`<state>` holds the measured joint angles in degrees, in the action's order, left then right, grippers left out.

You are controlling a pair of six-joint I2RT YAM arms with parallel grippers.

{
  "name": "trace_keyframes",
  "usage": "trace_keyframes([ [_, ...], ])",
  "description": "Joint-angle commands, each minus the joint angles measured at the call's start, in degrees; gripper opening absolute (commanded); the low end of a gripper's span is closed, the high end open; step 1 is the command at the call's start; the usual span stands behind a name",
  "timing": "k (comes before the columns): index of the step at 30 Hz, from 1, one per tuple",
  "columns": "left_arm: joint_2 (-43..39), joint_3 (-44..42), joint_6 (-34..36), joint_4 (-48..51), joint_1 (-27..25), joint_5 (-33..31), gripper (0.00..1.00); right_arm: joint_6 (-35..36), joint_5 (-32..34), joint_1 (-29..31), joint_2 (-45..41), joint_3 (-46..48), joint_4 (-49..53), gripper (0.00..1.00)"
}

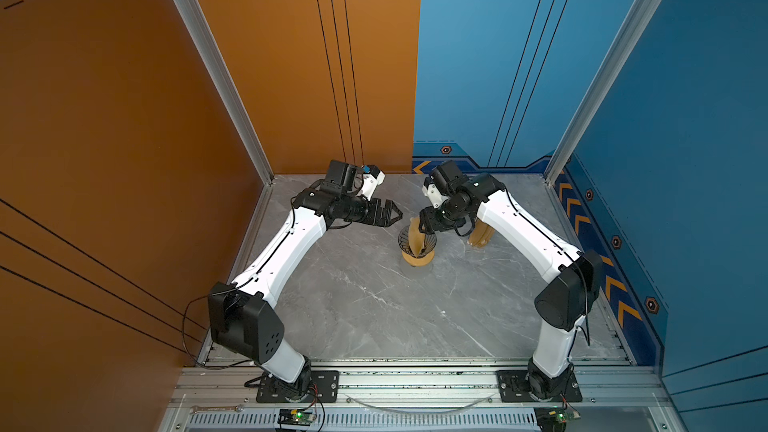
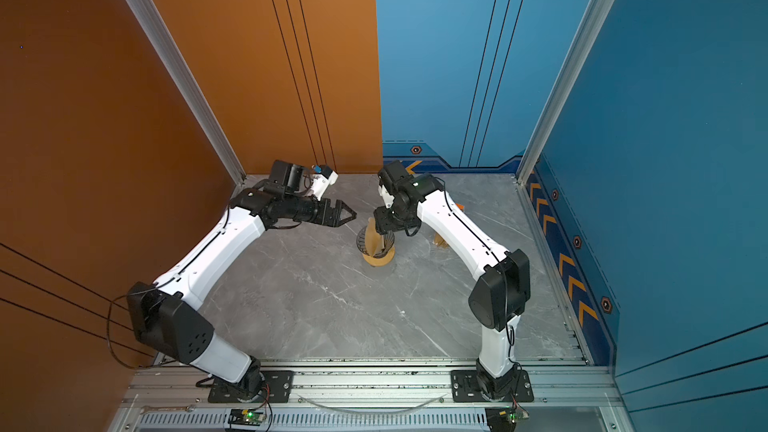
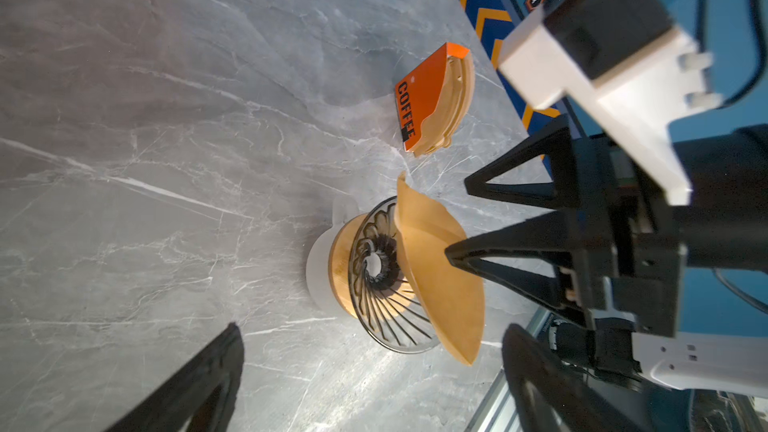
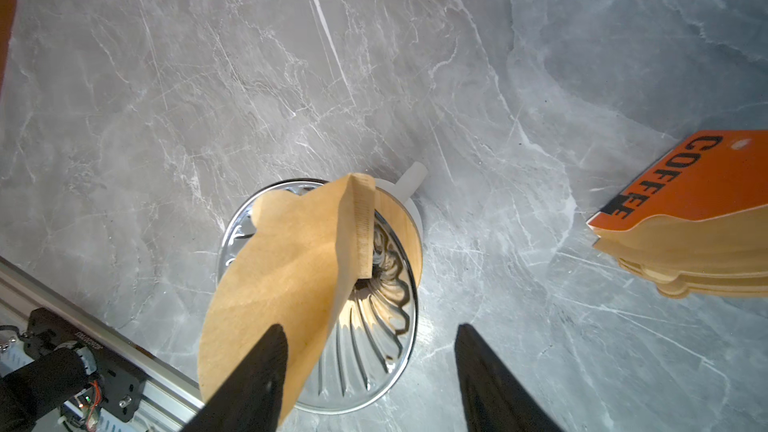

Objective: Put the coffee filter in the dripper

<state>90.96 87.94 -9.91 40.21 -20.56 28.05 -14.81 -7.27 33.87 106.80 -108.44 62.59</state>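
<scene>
Right pincer (image 4: 370, 328) is released over the dripper (image 3: 386, 317), jaws apart. One finger seems to touch the coffee filter (image 4: 282, 276) and the other is clear of it. The filter, folded flat, leans with its tip down inside the dripper, which stands near the middle of the bench (image 1: 374, 305), toward its far edge. Left pincer (image 1: 395, 214) is released wide just beside, grasping nothing.

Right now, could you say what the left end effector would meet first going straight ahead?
Probably the coffee filter leaning in the dripper; depth to the right end effector is unclear.
</scene>
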Motion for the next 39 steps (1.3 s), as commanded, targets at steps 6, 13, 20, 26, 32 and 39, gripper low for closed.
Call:
trace_keyframes([
  [6,6.2,2.5,-4.7,2.8,-3.5,-3.7,0.98,0.3,1.9,0.2,-4.0,5.0,-2.0,0.7],
  [13,8.0,2.9,-6.1,2.6,-5.2,-4.3,0.98,0.0,1.2,0.0,-5.0,8.8,-4.3,0.71],
  [20,6.5,1.8,-6.3,0.5,-6.7,-6.1,0.98,-0.5,0.5,0.0,-5.1,9.6,-5.7,0.71],
  [26,1.6,-1.7,-6.9,-5.0,-6.1,-7.0,0.98,-0.5,0.5,0.0,-5.1,9.7,-5.7,0.71],
  [32,2.0,-2.1,-7.2,-8.1,-5.8,4.1,0.98,-0.7,0.6,0.0,-5.4,9.8,-5.7,0.71],
  [39,6.0,-1.0,-8.4,-5.3,-6.4,1.6,0.98,-0.7,0.1,-0.3,-5.8,10.2,-5.8,0.71],
])
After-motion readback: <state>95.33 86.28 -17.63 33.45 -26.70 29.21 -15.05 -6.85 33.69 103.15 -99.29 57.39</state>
